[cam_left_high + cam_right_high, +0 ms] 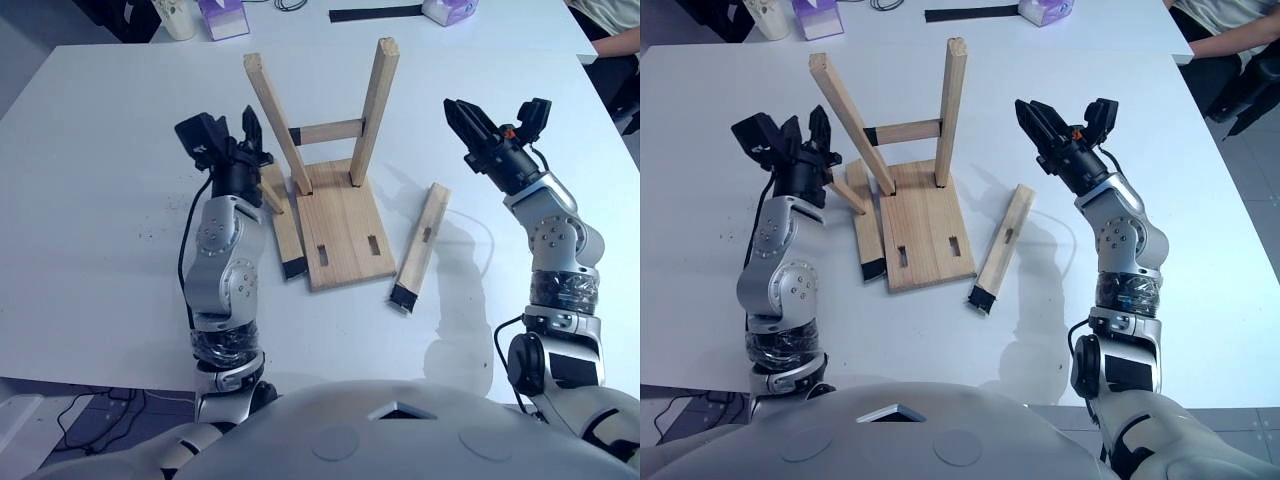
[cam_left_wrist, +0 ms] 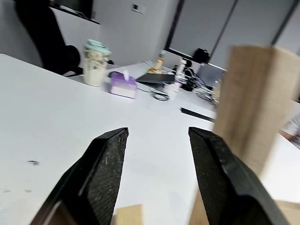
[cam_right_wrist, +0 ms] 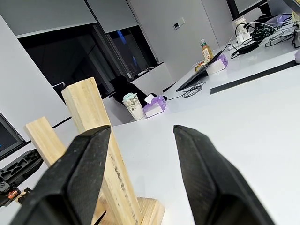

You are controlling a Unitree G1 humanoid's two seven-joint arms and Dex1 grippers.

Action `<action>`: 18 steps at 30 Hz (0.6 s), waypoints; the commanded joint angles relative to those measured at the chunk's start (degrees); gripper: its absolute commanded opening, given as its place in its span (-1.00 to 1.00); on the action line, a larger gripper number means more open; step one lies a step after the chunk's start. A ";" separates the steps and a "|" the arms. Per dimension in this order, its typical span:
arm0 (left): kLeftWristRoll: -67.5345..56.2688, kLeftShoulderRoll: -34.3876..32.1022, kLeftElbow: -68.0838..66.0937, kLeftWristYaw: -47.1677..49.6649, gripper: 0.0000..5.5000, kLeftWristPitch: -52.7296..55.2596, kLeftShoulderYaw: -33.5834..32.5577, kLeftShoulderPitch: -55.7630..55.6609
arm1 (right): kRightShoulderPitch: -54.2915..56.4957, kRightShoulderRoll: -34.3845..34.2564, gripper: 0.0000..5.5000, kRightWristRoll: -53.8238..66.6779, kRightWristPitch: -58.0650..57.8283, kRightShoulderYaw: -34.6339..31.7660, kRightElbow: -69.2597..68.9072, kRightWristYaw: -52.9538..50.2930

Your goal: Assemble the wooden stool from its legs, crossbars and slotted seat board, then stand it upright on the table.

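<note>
While both pincers hang open and empty over the white surface [image 1: 90, 150], the seat board [image 1: 345, 225] lies flat between them, underside up. Two upright legs [image 1: 372, 105] rise from its far end, joined by a crossbar [image 1: 330, 131]. Two empty slots [image 1: 322, 253] show at the board's near end.

The right pincer [image 1: 495, 115] hovers with its jaws partly open, holding nothing, off to the right of the upright legs and apart from them. A loose leg [image 1: 422, 245] lies flat on the surface just right of the seat board, nearer the robot than that pincer and inward from it. Its long axis runs near to far, leaning slightly right at the far end, with a dark tip at the near end. The right arm is plainly the nearer one to it.

The left pincer [image 1: 255, 140], also parted and holding nothing, sits close beside the left upright leg. A second loose leg [image 1: 285, 235] lies along the board's left edge, on the near side of this pincer, its axis likewise near to far. Each arm would probably need to draw back toward the robot and drop to reach its own leg.
</note>
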State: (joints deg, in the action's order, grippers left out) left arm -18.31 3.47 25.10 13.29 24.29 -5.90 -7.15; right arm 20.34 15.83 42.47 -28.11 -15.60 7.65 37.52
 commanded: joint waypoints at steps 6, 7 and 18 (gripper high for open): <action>-5.14 -3.97 24.28 4.09 -0.13 16.90 -7.18 5.53 | -6.29 -1.03 -0.11 0.00 0.71 -0.85 -4.23 -0.93; -5.63 -3.61 24.49 4.10 -0.13 20.99 -6.43 10.35 | -7.05 -1.30 -0.11 0.04 0.95 -1.07 -4.86 -1.35; -1.49 -1.33 22.52 5.70 0.39 33.96 5.70 17.11 | -7.92 -0.66 -0.11 0.62 -1.88 0.02 -6.74 -2.31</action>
State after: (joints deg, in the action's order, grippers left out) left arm -21.73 1.40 49.12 17.05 55.04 -0.74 10.87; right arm 12.01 14.85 42.62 -28.68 -15.96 1.88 35.76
